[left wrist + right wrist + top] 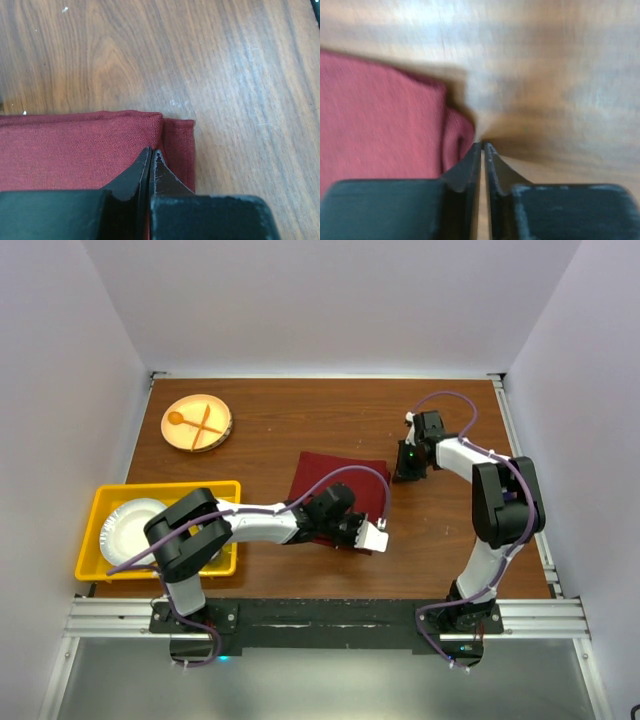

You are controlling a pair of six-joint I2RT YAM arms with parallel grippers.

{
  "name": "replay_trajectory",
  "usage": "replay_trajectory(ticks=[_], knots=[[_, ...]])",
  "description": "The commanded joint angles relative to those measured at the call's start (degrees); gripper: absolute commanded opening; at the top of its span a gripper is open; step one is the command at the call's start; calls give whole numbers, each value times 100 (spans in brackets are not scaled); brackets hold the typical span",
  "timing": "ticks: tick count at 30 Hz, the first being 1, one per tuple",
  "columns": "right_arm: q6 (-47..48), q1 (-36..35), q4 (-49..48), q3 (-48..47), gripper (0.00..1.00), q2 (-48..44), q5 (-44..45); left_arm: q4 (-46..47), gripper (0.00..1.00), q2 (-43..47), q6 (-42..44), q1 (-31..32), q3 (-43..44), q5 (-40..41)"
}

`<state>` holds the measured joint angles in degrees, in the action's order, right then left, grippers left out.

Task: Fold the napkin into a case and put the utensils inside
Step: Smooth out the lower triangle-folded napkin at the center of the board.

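The maroon napkin (335, 475) lies folded in layers at the table's middle. My left gripper (368, 533) sits low over its near right corner. In the left wrist view the jaws (152, 150) are shut at the edge of the napkin's (75, 150) upper layer, with a red sliver of cloth between them. My right gripper (405, 472) hangs just past the napkin's far right edge. Its fingers (483, 145) stand a narrow slit apart with bare wood showing through, and the napkin (375, 115) lies just to their left. The utensils are in view, but a case is not.
A yellow bin (100, 500) holding a silvery plate (130, 525) stands at the left edge. A round wooden plate (215, 435) with an orange spoon and fork (195, 422) sits at the back left. White walls close in on three sides.
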<state>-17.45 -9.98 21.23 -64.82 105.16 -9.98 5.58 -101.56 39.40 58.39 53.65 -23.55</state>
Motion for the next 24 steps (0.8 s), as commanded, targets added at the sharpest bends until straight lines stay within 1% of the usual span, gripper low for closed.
replay_trajectory(ticks=[1, 2, 3, 4, 5, 7, 8, 10, 11, 15, 20, 24], knots=[[356, 346, 741, 57, 26, -523, -557, 267, 0, 250, -178, -109, -74, -88], [365, 443, 768, 66, 42, -593, -671, 294, 0, 268, -195, -109, -91, -97], [365, 540, 786, 83, 49, -715, -777, 311, 0, 294, -222, -143, -100, -123], [365, 723, 777, 101, 55, -769, -1065, 320, 0, 294, -231, -152, -91, -132], [365, 804, 760, 136, 65, -795, -1172, 329, 0, 286, -222, -161, -91, -141], [260, 944, 549, 258, 75, -875, -1688, 338, 0, 294, -239, -170, -83, -185], [182, 962, 453, 303, 86, -866, -1909, 347, 0, 268, -240, -179, -74, -194], [-82, 980, 198, 425, 95, -744, -2418, 321, 0, 259, -248, -179, -47, -211], [-213, 980, 84, 487, 98, -708, -2586, 312, 0, 251, -240, -188, -39, -220], [-898, 980, -584, 786, 98, -629, -3044, 285, 0, 251, -248, -214, -21, -238], [-1374, 980, -1085, 1032, 98, -532, -3457, 285, 0, 259, -274, -232, -30, -255], [-1577, 971, -1367, 1120, 98, -480, -3642, 303, 0, 268, -319, -240, -30, -273]])
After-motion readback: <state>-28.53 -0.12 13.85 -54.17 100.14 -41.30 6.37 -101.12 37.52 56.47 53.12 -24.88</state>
